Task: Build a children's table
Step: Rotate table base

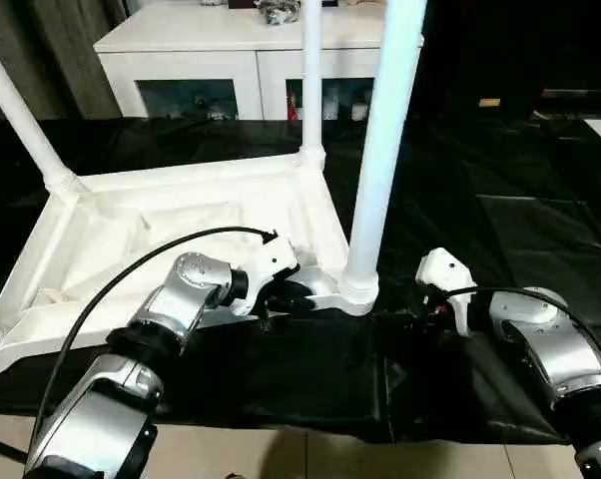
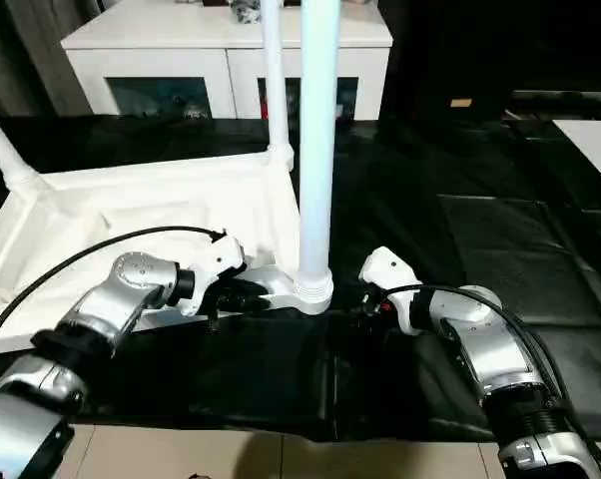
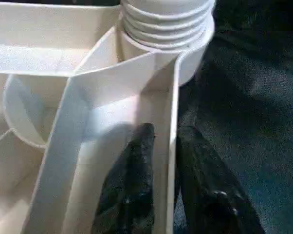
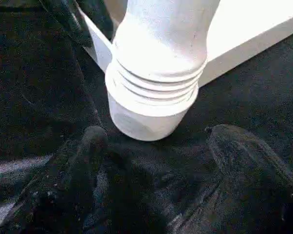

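**Item: children's table, upturned, legs fitted at the corners in view**

Location: the table top [image 1: 171, 230] lies underside up on the black sheet [image 1: 480, 239], and its near edge wall sits between the two fingers of the left gripper [image 3: 161, 161]. The nearest leg [image 1: 380, 150] stands upright in its corner socket [image 4: 154, 105] just ahead of the right gripper [image 4: 158, 141].

Grippers: the left gripper pinches the thin edge wall, one finger inside the top, one outside. The right gripper stands wide apart and holds nothing, its fingers low over the sheet just short of the socket.

Handling, as judged: hollow moulded plastic, likely light, stiff and smooth, so apt to slide on the sheet. The edge wall suits steadying; the ribbed collar of the leg gives the surest hold for turning or pressing home.

Containers: the shallow underside of the top, divided by diagonal ribs [image 3: 64, 146], holds nothing beyond its own moulding. Behind stands a white cabinet [image 1: 231, 60], its contents unclear.
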Controlling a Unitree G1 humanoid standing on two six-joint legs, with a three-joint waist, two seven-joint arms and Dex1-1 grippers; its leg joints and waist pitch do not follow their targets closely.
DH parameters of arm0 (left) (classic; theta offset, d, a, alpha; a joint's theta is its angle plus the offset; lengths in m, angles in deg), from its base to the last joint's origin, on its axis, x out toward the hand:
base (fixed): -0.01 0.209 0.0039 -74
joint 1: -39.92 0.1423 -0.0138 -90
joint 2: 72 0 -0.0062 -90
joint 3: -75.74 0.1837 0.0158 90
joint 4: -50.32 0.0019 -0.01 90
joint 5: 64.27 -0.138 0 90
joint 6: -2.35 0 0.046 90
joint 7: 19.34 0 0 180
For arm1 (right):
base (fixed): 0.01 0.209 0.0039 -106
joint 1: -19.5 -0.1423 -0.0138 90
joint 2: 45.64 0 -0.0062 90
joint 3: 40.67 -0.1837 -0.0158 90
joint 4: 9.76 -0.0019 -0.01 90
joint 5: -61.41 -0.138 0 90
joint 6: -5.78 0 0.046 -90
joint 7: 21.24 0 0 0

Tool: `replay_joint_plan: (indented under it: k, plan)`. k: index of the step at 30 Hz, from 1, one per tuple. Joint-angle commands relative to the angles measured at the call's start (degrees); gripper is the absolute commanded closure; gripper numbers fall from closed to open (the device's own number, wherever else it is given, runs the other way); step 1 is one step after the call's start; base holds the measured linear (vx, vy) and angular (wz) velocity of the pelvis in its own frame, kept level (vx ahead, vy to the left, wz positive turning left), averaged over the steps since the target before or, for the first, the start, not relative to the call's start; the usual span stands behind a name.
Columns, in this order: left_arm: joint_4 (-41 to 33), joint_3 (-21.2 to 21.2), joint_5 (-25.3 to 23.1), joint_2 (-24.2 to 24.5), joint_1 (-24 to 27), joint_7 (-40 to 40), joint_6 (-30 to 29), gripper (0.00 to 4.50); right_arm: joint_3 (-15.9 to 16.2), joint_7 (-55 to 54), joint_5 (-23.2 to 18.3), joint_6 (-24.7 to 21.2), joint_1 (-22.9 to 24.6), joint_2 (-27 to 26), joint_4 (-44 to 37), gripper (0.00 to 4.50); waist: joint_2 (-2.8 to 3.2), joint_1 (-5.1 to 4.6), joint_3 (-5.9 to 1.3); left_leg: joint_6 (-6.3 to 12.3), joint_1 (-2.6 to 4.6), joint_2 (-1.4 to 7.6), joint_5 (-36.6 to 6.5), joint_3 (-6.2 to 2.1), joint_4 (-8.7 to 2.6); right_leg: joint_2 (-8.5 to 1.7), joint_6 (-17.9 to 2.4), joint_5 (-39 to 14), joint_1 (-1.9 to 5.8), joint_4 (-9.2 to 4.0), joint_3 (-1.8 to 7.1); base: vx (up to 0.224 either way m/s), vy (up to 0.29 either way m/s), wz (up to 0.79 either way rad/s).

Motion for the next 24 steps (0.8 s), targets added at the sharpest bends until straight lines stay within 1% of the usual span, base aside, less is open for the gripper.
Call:
replay_joint_plan:
  k: [1,2,4,6,7,8,9,10,11,12,14,15,17,18,19,20,21,22,23,24]
  plan:
    - [3.7,2.1,-2.7,0.5,0.8,0.1,0.1,3.93,-0.1,0.0,-0.4,0.1,-0.1,0.3,-1.0,0.69,-1.08,0.16,-3.73,3.79,0.80,1.58,-15.8,-1.05,-4.29,-2.48,-13.6,-16.4,3.05,-4.27,1.22,0.000,0.000,0.00]
    - [4.6,2.8,-3.5,0.5,0.5,0.3,0.9,3.93,-0.1,0.0,-0.4,0.2,-0.1,0.3,-0.9,0.69,-1.08,0.13,-3.71,3.80,0.80,1.52,-16.0,-1.03,-4.27,-2.47,-13.4,-17.1,3.02,-4.34,1.21,0.000,0.000,0.00]
    - [5.7,3.5,-4.3,0.5,0.3,0.6,1.6,4.17,-0.1,0.1,-0.4,0.2,-0.2,0.3,-0.9,0.69,-0.93,0.04,-3.64,3.65,0.92,1.50,-16.7,-1.07,-4.38,-2.48,-12.3,-19.9,2.88,-4.71,1.21,0.000,0.000,0.00]
    - [6.3,3.9,-4.7,0.5,0.2,0.6,1.9,4.17,-0.1,0.1,-0.4,0.2,-0.2,0.3,-0.8,0.69,-0.97,-0.05,-3.54,3.40,0.94,1.46,-17.5,-1.14,-4.49,-2.54,-11.6,-22.3,2.88,-4.95,1.17,0.000,0.000,0.00]
    - [6.9,4.0,-4.9,0.3,0.0,0.5,2.2,4.17,-0.2,0.0,-0.4,0.3,-0.2,0.3,-0.8,0.69,-0.80,-0.15,-3.37,3.03,1.12,1.40,-18.7,-1.13,-4.57,-2.49,-11.1,-24.3,2.75,-5.20,1.12,0.000,0.000,0.00]
    - [7.5,3.7,-4.8,-0.1,-0.3,0.4,2.3,4.17,-0.2,0.0,-0.4,0.3,-0.2,0.3,-0.9,0.69,-0.83,-0.24,-3.34,2.80,1.18,1.41,-19.3,-1.19,-4.62,-2.49,-11.0,-25.0,2.76,-5.22,1.10,0.000,0.000,0.00]
    - [8.0,3.5,-4.8,-0.4,-0.5,0.4,2.4,4.35,-0.2,0.0,-0.4,0.3,-0.2,0.3,-0.9,0.69,-0.85,-0.32,-3.25,2.49,1.41,1.35,-20.4,-1.23,-4.71,-2.48,-10.4,-26.9,2.66,-5.47,1.05,0.000,0.000,0.00]
    - [8.0,3.5,-4.7,-0.4,-0.5,0.4,2.4,4.35,-0.2,0.0,-0.4,0.3,-0.2,0.3,-0.9,0.69,-0.86,-0.39,-3.28,2.25,1.61,1.38,-21.0,-1.28,-4.76,-2.50,-10.2,-27.7,2.60,-5.61,1.08,0.000,0.000,0.00]
    - [7.7,2.4,-3.7,-0.8,-0.6,0.6,2.1,4.46,-0.5,0.0,-0.8,0.3,0.0,0.2,-1.2,0.69,-0.69,-0.44,-3.30,2.13,1.61,1.42,-21.2,-1.32,-4.84,-2.49,-10.2,-27.5,2.62,-5.64,1.12,0.000,0.000,0.00]
    - [7.7,2.4,-3.7,-0.8,-0.6,0.6,2.1,4.50,-0.5,0.0,-0.8,0.3,0.0,0.2,-1.2,0.69,-0.74,-0.44,-3.34,2.15,1.63,1.41,-21.1,-1.30,-4.83,-2.47,-10.3,-27.2,2.61,-5.63,1.12,0.000,0.000,0.00]
    - [7.3,0.8,-2.0,-1.3,-0.6,0.5,2.3,4.50,-0.9,0.1,-1.4,0.2,0.4,0.1,-1.8,0.69,-0.65,-0.39,-3.42,2.23,1.58,1.51,-20.9,-1.36,-4.91,-2.48,-10.8,-26.0,2.63,-5.47,1.14,0.000,0.000,0.00]
    - [6.6,-0.3,-0.7,-1.4,-0.1,1.0,2.8,4.50,-1.5,0.3,-2.4,0.1,0.7,-0.2,-2.3,0.69,-0.52,-0.41,-3.45,2.31,1.46,1.51,-20.8,-1.36,-4.96,-2.40,-11.0,-24.8,2.73,-5.37,1.17,0.000,0.000,0.00]
    - [5.4,-1.2,0.5,-1.3,0.8,1.6,3.4,4.50,-2.1,0.6,-3.4,-0.1,1.0,-0.4,-2.9,0.69,-0.68,-0.40,-3.51,2.75,1.31,1.57,-20.5,-1.37,-5.00,-2.50,-11.5,-23.4,2.90,-5.24,1.23,0.000,0.000,0.00]
    - [5.0,-1.3,0.8,-1.3,1.1,1.8,3.4,4.50,-2.2,0.7,-3.6,-0.1,1.1,-0.5,-3.0,0.69,-0.66,-0.44,-3.55,3.10,1.16,1.58,-19.8,-1.36,-5.00,-2.50,-11.6,-22.6,2.92,-5.11,1.26,0.000,0.000,0.00]
    - [1.9,-2.2,2.7,-0.9,3.1,3.4,3.1,4.50,-2.7,1.7,-5.0,-0.3,1.7,-0.5,-4.3,0.69,-0.62,-0.40,-3.61,3.45,1.12,1.60,-19.3,-1.29,-4.94,-2.52,-11.9,-21.8,2.97,-5.04,1.33,0.000,0.000,0.00]
    - [-1.3,-2.6,4.1,-0.7,5.1,4.2,2.4,4.50,-2.9,2.5,-5.8,-0.5,2.2,-0.3,-5.3,0.69,-0.66,-0.43,-3.69,3.97,0.91,1.66,-18.4,-1.29,-4.94,-2.61,-12.3,-20.7,3.16,-4.88,1.35,0.000,0.000,0.00]
    - [-1.3,-2.6,4.1,-0.7,5.1,4.2,2.4,4.50,-2.9,2.5,-5.8,-0.5,2.2,-0.3,-5.3,0.69,-0.66,-0.43,-3.69,3.97,0.91,1.66,-18.4,-1.29,-4.94,-2.61,-12.3,-20.7,3.16,-4.88,1.35,0.000,0.000,0.00]
    - [-5.6,-2.9,5.7,-0.6,8.0,4.7,1.0,4.50,-3.1,3.3,-6.6,-0.7,2.7,-0.1,-6.1,0.69,-0.57,-0.41,-3.93,4.69,0.76,1.86,-16.4,-1.28,-4.84,-2.73,-12.8,-18.9,3.22,-4.46,1.36,0.000,0.000,0.00]
    - [-7.3,-2.9,6.2,-0.6,9.1,4.7,0.5,4.50,-3.2,3.5,-6.8,-0.7,2.8,0.0,-6.4,0.69,-0.69,-0.55,-3.95,5.28,0.78,1.89,-15.5,-1.15,-4.75,-2.59,-13.3,-17.7,3.08,-4.48,1.41,0.000,0.000,0.00]
    - [-10.7,-3.1,6.8,-0.7,11.7,4.1,-0.4,4.50,-3.2,3.6,-7.0,-0.6,3.0,0.0,-6.6,0.69,-0.81,-0.54,-3.97,5.42,0.86,1.87,-15.2,-1.02,-4.65,-2.51,-13.4,-17.5,2.96,-4.47,1.43,0.000,0.000,0.00]
